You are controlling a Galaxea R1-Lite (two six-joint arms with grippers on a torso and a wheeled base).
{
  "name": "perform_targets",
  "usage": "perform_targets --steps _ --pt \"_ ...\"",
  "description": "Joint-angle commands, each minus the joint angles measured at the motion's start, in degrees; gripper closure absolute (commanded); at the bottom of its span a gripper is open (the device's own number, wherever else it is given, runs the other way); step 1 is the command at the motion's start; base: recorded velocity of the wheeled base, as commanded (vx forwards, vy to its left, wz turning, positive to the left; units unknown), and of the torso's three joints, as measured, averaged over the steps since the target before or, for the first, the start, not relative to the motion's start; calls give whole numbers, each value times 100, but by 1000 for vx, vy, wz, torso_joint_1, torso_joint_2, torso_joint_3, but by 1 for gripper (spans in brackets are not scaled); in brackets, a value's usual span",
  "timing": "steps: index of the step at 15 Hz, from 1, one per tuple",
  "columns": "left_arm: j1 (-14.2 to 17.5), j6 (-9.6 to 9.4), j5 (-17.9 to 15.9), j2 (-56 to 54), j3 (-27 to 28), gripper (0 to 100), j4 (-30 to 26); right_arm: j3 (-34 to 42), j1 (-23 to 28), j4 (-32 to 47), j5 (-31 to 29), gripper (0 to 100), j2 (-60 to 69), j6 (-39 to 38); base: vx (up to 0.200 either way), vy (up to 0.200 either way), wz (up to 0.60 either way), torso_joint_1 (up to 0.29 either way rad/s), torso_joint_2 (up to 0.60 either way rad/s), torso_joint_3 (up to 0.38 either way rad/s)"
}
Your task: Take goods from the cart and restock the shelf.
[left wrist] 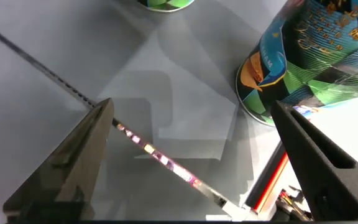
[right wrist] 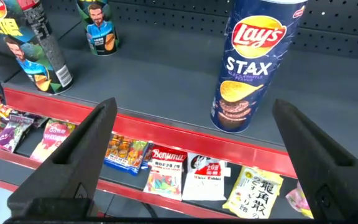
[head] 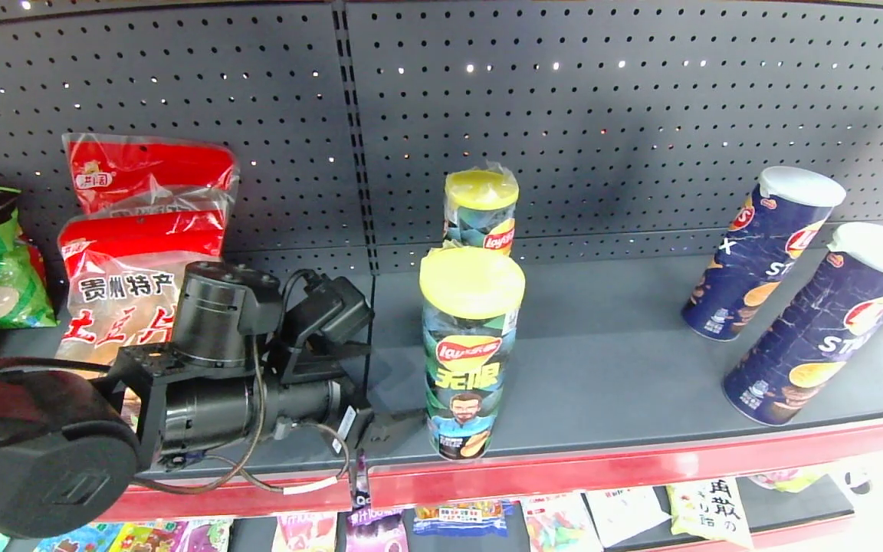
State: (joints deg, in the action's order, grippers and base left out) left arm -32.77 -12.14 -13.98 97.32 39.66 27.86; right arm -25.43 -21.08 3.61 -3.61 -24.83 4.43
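Up top, the grey shelf carries red snack bags at its left end, a blue chip can near its right front edge and a yellow-lidded chip can at mid front edge. The left gripper gapes wide and empty just beside the yellow-lidded can. The right gripper is equally wide and holds nothing.

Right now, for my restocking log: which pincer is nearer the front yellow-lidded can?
Left. The left pincer is open over the shelf right beside the front yellow-lidded can; the right pincer hangs before the shelf's edge, facing a blue can.
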Motion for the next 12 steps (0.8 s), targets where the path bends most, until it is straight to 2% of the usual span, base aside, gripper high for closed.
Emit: perform_targets --steps 1,12 --pt "-45 1 1 59 33 0 1 3 -2 0 0 0 -30 6 0 0 0 0 0 0" --pt "-81 1 45 209 218 0 1 3 -2 0 0 0 -39 6 0 0 0 0 0 0"
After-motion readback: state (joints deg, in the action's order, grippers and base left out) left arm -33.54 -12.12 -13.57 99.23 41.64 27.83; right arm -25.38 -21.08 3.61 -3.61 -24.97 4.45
